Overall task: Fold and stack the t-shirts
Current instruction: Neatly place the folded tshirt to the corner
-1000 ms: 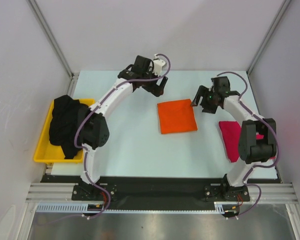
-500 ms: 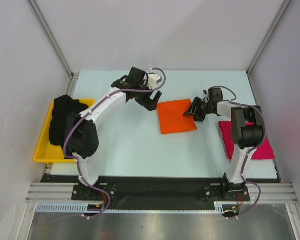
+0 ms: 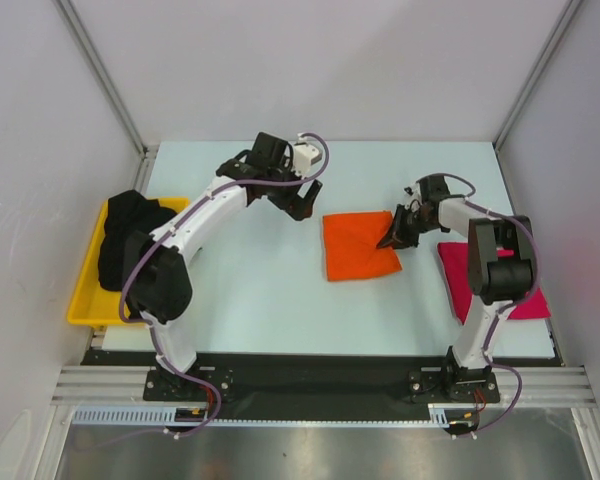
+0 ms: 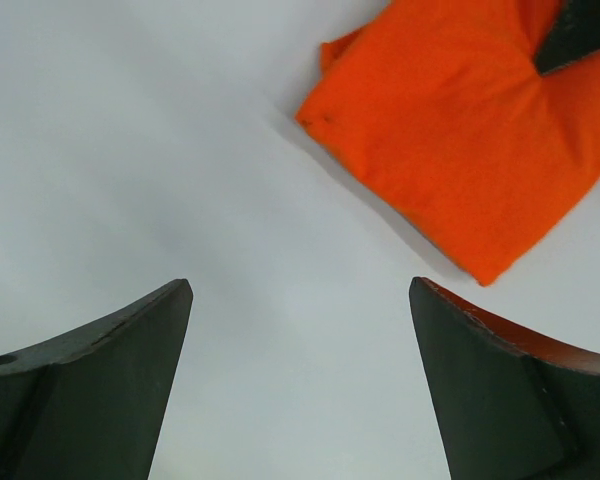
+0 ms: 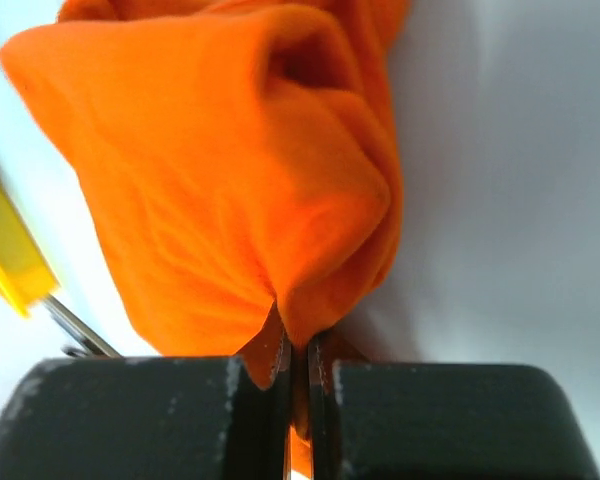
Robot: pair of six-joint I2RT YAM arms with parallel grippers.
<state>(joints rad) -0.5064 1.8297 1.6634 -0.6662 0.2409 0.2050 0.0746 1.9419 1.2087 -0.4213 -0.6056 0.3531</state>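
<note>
The top view looks down from above and behind the near edge over the whole counter [image 3: 270, 290]. Both wrist views sit close, facing the orange t-shirt [image 4: 460, 130], shared by all three

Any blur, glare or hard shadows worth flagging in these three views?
Top external: even light, sharp, only faint shadows. Left wrist: orange t-shirt in focus with a soft shadow; left gripper dark. Right wrist: the shirt fills much of the frame, right gripper slightly soft up close.

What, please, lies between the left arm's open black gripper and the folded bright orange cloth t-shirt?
Only bare pale tabletop lies there: in the left wrist view, nothing sits between the open left gripper and the bright orange cloth t-shirt.
</note>
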